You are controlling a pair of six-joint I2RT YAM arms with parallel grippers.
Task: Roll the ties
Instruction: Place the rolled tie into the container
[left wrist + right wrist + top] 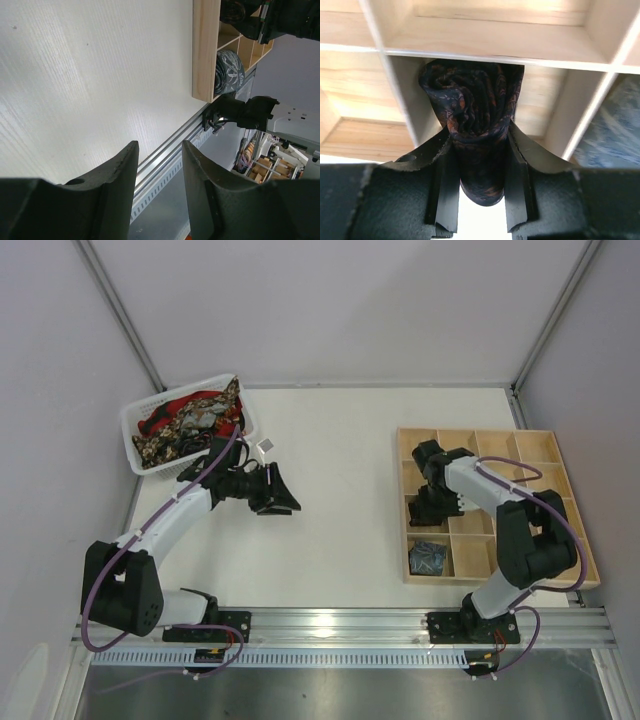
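Dark rolled tie (470,100), clamped in right tool (480,147)

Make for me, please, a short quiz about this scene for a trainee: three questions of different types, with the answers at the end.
1. True or false: the left gripper holds a tie.
2. Multiple choice: what is the right gripper shut on? A) a dark rolled tie B) a flat red tie C) nothing
3. Fill the gap: seen from the top camera, the grey-blue rolled tie lies in the near-____ corner compartment of the wooden tray.
Key: 1 false, it is open and empty; 2 A; 3 left.
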